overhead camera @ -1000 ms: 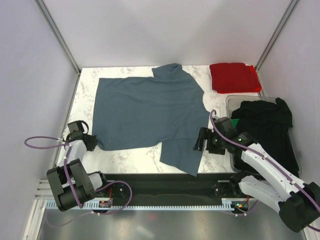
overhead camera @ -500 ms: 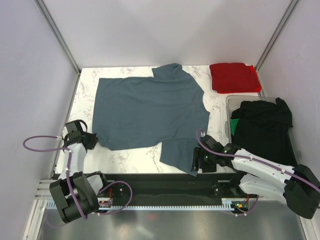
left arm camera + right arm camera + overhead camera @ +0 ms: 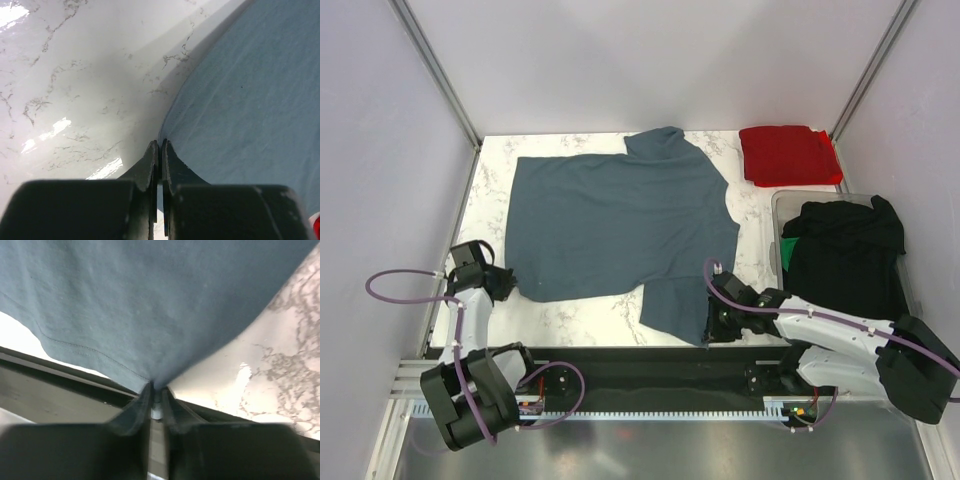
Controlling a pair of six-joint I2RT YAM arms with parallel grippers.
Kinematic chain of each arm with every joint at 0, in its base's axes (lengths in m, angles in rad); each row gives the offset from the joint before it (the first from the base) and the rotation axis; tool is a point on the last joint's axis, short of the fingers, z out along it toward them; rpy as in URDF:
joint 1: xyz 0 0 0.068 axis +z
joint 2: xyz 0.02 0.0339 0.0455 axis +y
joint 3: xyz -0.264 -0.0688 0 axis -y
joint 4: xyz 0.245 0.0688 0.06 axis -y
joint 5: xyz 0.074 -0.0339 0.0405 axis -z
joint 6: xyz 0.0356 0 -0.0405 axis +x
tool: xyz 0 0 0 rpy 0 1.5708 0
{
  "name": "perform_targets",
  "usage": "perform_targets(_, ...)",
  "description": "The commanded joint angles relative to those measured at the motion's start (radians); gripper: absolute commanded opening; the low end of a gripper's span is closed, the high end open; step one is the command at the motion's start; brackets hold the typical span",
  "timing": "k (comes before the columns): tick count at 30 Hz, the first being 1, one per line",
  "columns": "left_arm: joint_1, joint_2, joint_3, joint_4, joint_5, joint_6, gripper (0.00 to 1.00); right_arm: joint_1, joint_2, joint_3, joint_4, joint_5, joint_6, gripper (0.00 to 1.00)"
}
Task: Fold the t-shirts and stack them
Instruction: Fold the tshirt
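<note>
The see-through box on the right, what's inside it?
A heap of black clothes fills the box and spills over its edge, with something green peeking out at the left. Whatever lies under the heap is hidden.

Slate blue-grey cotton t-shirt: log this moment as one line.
slate blue-grey cotton t-shirt spread on marble table | left gripper shut on its hem corner | right gripper shut on its sleeve hem

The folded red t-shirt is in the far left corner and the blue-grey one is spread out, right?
No. The top view shows the folded bright red cotton t-shirt in the far right corner; the blue-grey cotton t-shirt is spread out.
</note>
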Motion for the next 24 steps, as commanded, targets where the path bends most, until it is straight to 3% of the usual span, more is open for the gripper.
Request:
perform_targets(1,0.004,-0.028,0.036,-0.019,0.022,0.052,0.02,0.002,-0.011,-0.014,0.014,0.062,-0.003,0.09)
perform_targets(3,0.003,-0.042,0.045,-0.029,0.037,0.058,0.02,0.002,-0.028,-0.002,-0.016,0.067,-0.003,0.00)
perform_targets(6,0.003,-0.068,0.073,-0.065,0.078,0.092,0.02,0.005,-0.077,0.078,-0.122,0.096,-0.003,0.00)
perform_targets(9,0.004,-0.086,0.134,-0.107,0.089,0.132,0.02,0.003,-0.073,0.268,-0.252,0.191,-0.043,0.00)
perform_targets(13,0.004,-0.071,0.232,-0.156,0.089,0.167,0.02,-0.018,0.053,0.599,-0.366,0.315,-0.135,0.00)
perform_targets(24,0.004,0.138,0.420,-0.185,0.124,0.271,0.02,-0.241,0.375,1.047,-0.385,0.286,-0.376,0.00)
